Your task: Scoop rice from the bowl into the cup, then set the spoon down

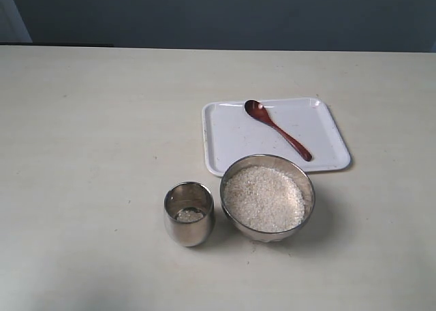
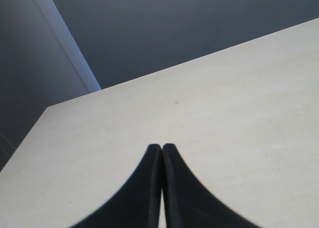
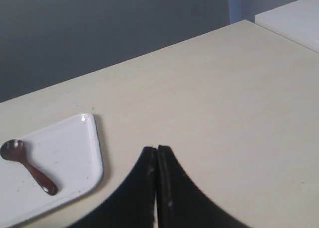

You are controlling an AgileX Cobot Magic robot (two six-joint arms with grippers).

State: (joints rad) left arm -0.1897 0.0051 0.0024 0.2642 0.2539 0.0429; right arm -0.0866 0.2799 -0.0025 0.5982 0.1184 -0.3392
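Note:
The steel bowl [image 1: 307,186] stands near the table's front, filled with white rice [image 1: 264,197]. Just left of it, touching or nearly so, is the small steel cup [image 1: 189,224] with a little rice at its bottom. Behind the bowl the reddish-brown wooden spoon [image 1: 276,128] lies diagonally on a white tray [image 1: 231,134]; the right wrist view also shows the spoon [image 3: 27,167] on the tray [image 3: 70,153]. Neither arm appears in the exterior view. My left gripper [image 2: 161,147] is shut and empty over bare table. My right gripper [image 3: 156,148] is shut and empty beside the tray.
The cream table [image 1: 88,141] has a dark wall behind its far edge. In the right wrist view a second pale surface [image 3: 294,18] lies past the table's corner.

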